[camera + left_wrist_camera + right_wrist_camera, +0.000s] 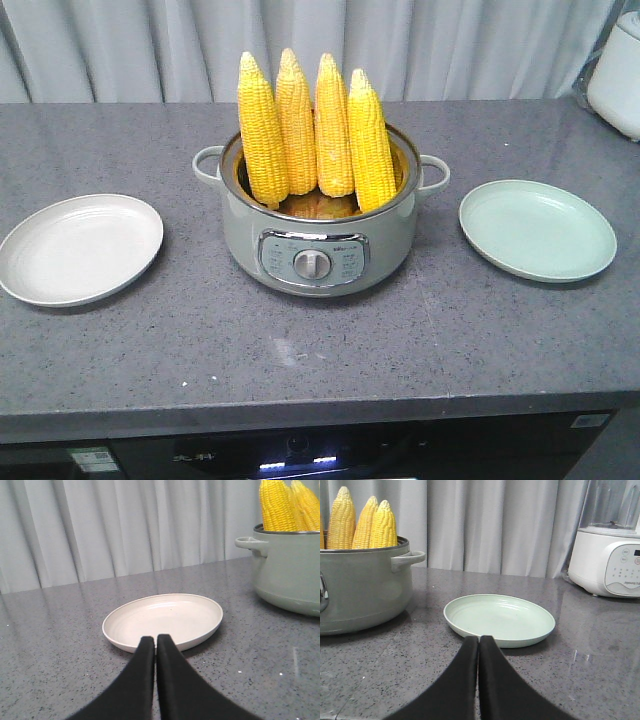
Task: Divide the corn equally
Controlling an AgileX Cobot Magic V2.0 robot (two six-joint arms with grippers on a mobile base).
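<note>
Several yellow corn cobs (pixel 312 130) stand upright, tips up, in a pale green cooking pot (pixel 318 240) at the middle of the counter. A cream plate (pixel 80 248) lies left of the pot and a mint-green plate (pixel 537 229) lies right of it; both hold nothing. My left gripper (pixel 155 641) is shut and empty, low over the counter at the near rim of the cream plate (pixel 163 620). My right gripper (pixel 479 641) is shut and empty at the near rim of the mint plate (pixel 500 619). Neither gripper shows in the front view. The corn (pixel 287 505) (pixel 360 524) peeks over the pot in both wrist views.
A white appliance with a control panel (pixel 610 560) stands at the back right of the counter (pixel 320 350), seen also as a white body (pixel 618 80) in the front view. A grey curtain (pixel 150 50) hangs behind. The pot has side handles (pixel 436 172).
</note>
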